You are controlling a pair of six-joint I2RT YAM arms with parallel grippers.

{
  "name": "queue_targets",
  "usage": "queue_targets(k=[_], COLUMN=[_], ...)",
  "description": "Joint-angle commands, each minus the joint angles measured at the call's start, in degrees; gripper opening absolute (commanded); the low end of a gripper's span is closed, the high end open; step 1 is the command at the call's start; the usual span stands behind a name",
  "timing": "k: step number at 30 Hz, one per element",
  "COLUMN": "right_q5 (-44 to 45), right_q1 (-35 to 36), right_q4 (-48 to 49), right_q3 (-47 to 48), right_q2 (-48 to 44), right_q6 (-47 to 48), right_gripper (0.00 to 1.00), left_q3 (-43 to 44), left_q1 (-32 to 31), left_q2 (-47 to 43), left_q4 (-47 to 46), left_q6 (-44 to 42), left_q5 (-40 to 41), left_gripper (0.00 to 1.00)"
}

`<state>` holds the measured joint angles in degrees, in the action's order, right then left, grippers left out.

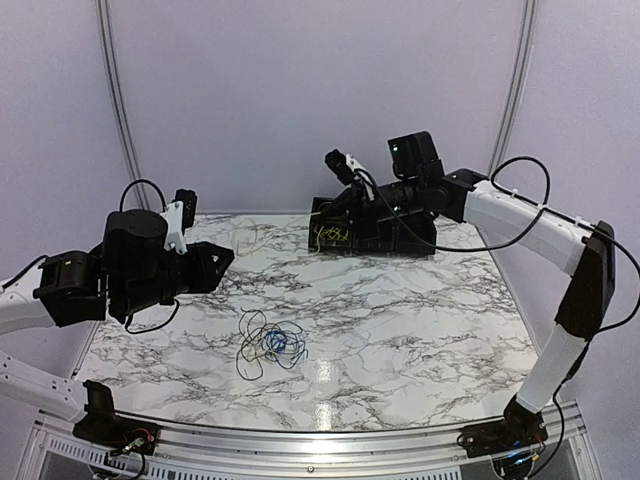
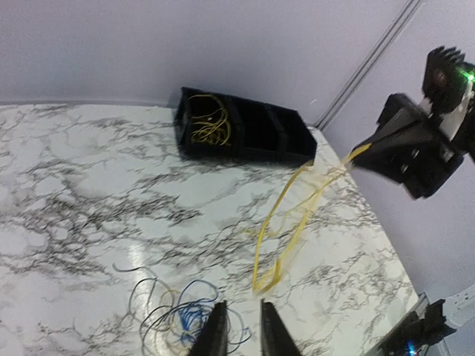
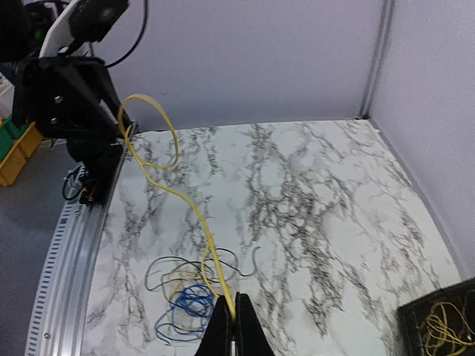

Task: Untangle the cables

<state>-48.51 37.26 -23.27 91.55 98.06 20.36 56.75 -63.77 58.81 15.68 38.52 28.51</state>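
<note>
The yellow cable [image 3: 205, 227] hangs in the air between my two grippers. My right gripper [image 3: 232, 300] is shut on one end of it, raised at the back of the table [image 1: 400, 330] near the black box. Its other end dangles as a loop [image 2: 257, 255] right at the tips of my left gripper [image 2: 242, 305]. Those jaws stand slightly apart with nothing seen between them. The blue cable [image 3: 191, 301] and black cable [image 3: 227, 253] lie tangled together on the marble below, at front centre [image 1: 270, 345].
A black box [image 2: 245, 130] at the back holds another bunch of yellow wire [image 2: 208, 119]. Purple walls close the back and both sides. A metal rail [image 1: 300, 440] runs along the near edge. Green and yellow bins [image 3: 18, 148] stand beyond the table's near edge.
</note>
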Motion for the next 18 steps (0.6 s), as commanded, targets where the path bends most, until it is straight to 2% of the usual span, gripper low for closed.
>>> queue_targets(k=[1, 3, 9, 18], right_q5=[8.8, 8.5, 9.6, 16.0], right_q1=[-9.2, -9.2, -9.2, -9.3], right_q4=[2.3, 2.8, 1.8, 0.2], right_q3=[3.8, 4.0, 7.9, 18.7], right_q2=[0.9, 1.5, 4.1, 13.4], right_q6=[-3.5, -4.1, -3.6, -1.7], right_gripper=[0.0, 0.0, 0.0, 0.0], left_q3=[-2.8, -3.5, -6.3, -10.1], left_q1=[0.8, 0.8, 0.8, 0.8], left_q2=[-2.5, -2.6, -4.1, -4.2], left_q4=[12.4, 11.9, 11.1, 9.0], left_q6=[2.1, 2.6, 3.1, 3.9], left_q5=[7.4, 8.1, 10.3, 8.5], left_gripper=[0.35, 0.41, 0.43, 0.54])
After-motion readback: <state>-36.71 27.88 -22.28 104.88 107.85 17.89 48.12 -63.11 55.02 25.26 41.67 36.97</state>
